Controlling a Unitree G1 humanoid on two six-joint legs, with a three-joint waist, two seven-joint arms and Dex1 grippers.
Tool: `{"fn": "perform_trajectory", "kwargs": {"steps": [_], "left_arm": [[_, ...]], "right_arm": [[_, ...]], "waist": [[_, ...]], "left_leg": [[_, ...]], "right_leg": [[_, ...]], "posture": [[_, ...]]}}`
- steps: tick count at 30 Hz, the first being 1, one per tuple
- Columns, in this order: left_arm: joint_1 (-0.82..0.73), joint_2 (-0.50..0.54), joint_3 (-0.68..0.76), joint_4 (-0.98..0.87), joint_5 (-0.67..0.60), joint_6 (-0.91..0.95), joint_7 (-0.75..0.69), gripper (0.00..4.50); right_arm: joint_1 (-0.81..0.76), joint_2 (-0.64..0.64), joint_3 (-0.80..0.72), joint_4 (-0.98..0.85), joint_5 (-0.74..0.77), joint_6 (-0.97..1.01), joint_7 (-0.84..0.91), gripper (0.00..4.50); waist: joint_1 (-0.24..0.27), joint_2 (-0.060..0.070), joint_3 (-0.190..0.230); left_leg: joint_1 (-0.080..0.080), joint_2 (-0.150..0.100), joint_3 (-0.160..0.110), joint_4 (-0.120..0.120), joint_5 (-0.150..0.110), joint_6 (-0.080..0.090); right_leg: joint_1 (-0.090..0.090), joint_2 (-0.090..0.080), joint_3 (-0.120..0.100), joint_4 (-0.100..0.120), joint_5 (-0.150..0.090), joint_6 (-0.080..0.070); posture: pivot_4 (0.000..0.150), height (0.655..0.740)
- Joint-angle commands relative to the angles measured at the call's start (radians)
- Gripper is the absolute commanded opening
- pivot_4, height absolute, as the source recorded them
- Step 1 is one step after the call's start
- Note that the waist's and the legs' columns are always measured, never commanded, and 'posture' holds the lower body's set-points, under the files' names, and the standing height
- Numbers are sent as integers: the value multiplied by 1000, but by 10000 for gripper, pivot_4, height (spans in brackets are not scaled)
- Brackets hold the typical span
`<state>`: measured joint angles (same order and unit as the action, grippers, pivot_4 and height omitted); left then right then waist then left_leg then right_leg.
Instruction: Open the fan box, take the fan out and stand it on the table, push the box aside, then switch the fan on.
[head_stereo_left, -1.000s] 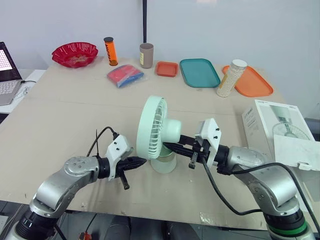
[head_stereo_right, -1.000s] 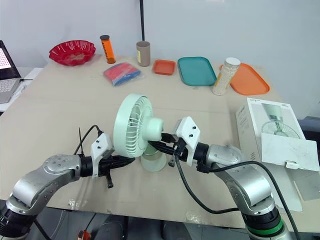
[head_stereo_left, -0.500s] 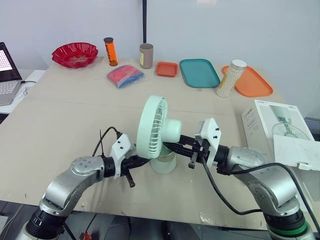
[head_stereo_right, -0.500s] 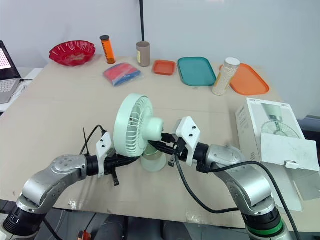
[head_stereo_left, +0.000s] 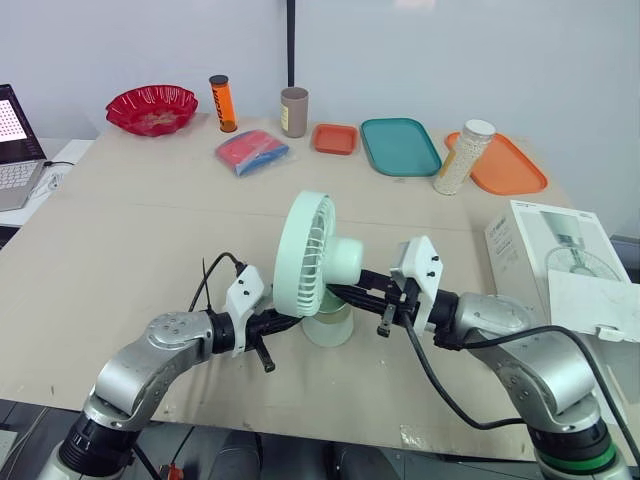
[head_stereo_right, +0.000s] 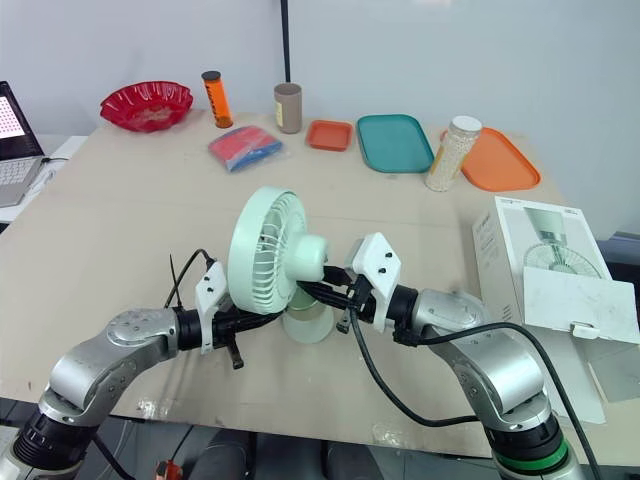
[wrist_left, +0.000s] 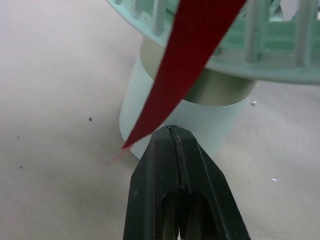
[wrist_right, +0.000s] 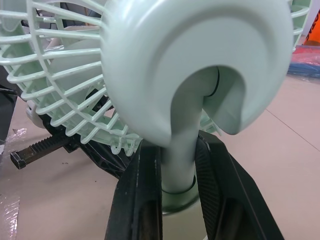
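Right end effector is clamped on the fan's stem, one black finger on each side of it, just above the base. Left end effector is closed to a single point with nothing in it, and that point sits low against the left wall of the base, under the grille. Whether it touches or stops just short, I cannot tell.

The fan stands upright near the middle of the bench, toward the near edge, with its grille facing left. The box lies flat well to the right, close to the bench's right edge, with its flap open. So the unboxing and clearing look done, and switching on is what remains. No switch is visible.

The fan looks like light moulded plastic and top-heavy, with a big head on a small round base. The smooth base would likely slide or tip under a sideways press, so the hold on the stem probably serves as a brace. The stem is the stiff part and the right place to grip. The thin grille ribs would flex or crack, and the rounded motor housing offers little purchase. Any press on the base should be short and light.
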<state>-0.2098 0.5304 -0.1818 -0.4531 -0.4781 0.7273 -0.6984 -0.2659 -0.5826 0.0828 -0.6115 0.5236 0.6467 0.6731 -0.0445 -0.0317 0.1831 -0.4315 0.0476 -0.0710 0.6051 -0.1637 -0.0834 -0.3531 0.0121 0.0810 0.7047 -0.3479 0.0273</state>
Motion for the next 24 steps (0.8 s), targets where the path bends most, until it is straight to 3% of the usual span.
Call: {"fn": "perform_trajectory", "kwargs": {"steps": [1,24], "left_arm": [[-25,-20,-25,-18,3,-3,0,605],[-25,-40,-11,-11,8,-8,8,605]], "right_arm": [[-4,-9,-11,-35,-2,-5,-7,3607],[-7,-14,-13,-26,-1,-3,-1,3607]], "waist": [[0,0,0],[3,0,0]], "left_leg": [[0,0,0,0,0,0],[0,0,0,0,0,0]], "right_leg": [[0,0,0,0,0,0],[0,0,0,0,0,0]], "posture": [[1500,7400],[1500,7400]]}}
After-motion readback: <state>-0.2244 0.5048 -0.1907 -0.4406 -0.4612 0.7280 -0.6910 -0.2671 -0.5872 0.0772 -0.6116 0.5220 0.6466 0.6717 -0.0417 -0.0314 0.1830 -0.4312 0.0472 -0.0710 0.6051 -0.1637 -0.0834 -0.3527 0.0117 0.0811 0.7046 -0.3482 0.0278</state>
